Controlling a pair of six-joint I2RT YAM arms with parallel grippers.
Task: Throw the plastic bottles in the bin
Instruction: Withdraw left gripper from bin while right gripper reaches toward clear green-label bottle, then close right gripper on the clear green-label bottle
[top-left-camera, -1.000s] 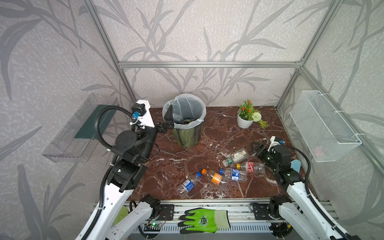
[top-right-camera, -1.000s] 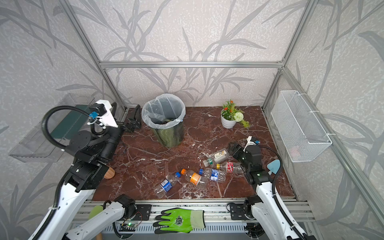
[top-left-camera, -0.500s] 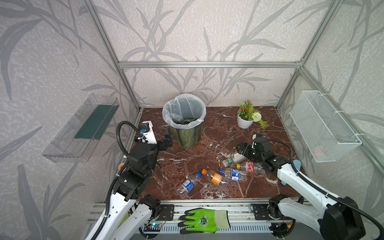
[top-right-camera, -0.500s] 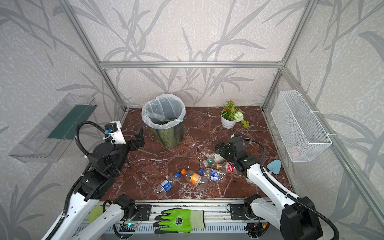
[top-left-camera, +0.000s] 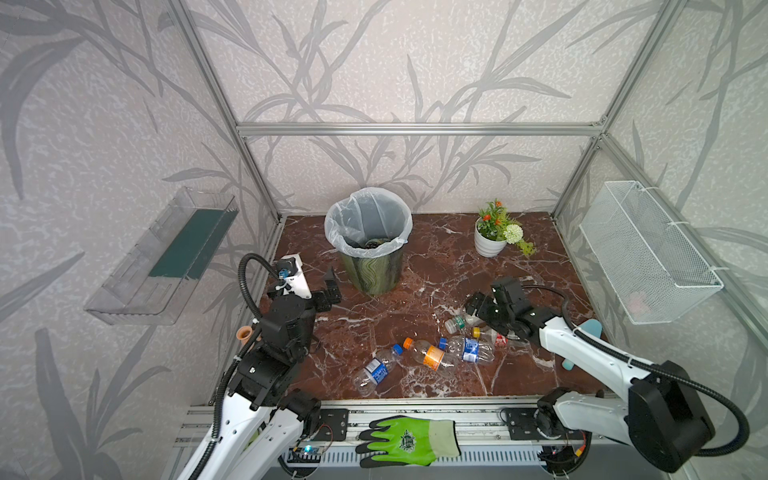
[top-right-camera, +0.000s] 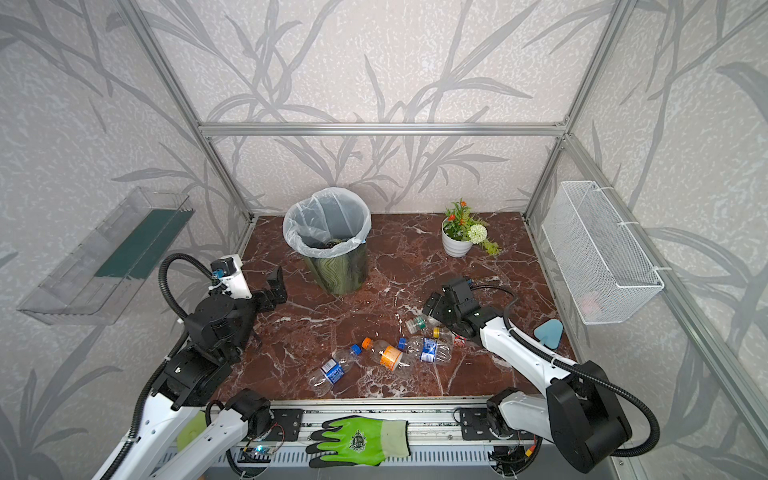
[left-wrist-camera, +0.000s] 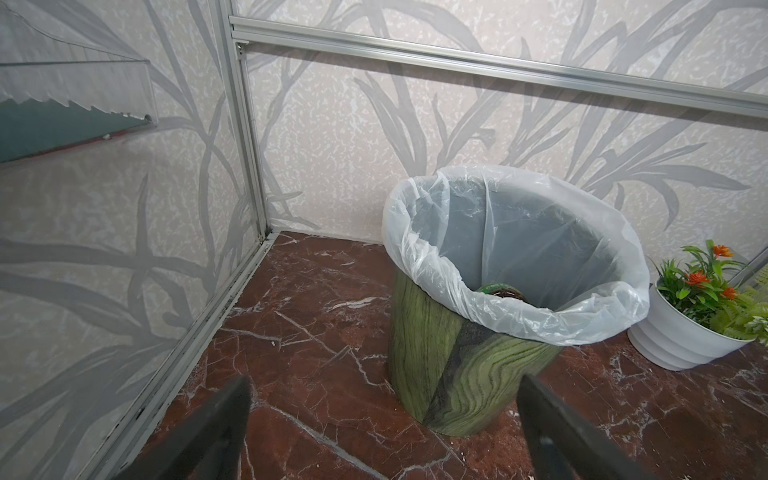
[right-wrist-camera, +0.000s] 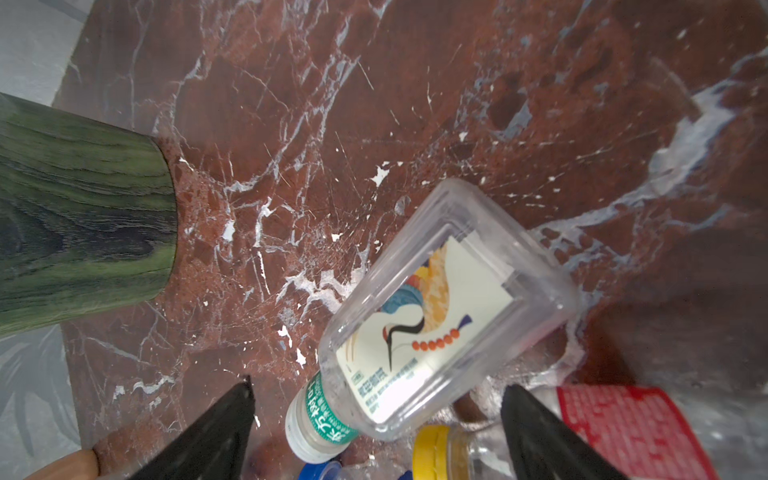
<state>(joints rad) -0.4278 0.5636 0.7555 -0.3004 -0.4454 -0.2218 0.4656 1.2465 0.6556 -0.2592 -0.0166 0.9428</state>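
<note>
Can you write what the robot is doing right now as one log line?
left claw: open, empty, facing bin | right claw: open, over square bottle, not gripping

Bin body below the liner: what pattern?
The bin is green wavy wood-grain with dark streaks; clearest in the left wrist view.

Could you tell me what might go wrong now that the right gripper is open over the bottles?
The right gripper hangs open over the square clear bottle, but the yellow-capped bottle and red-labelled bottle lie close beside it; closing could pinch or scatter them.
That bottle lies at an angle to the jaws, so it may twist or slip out.
The bin is taller than the bottles; a low carry might knock its rim.
</note>
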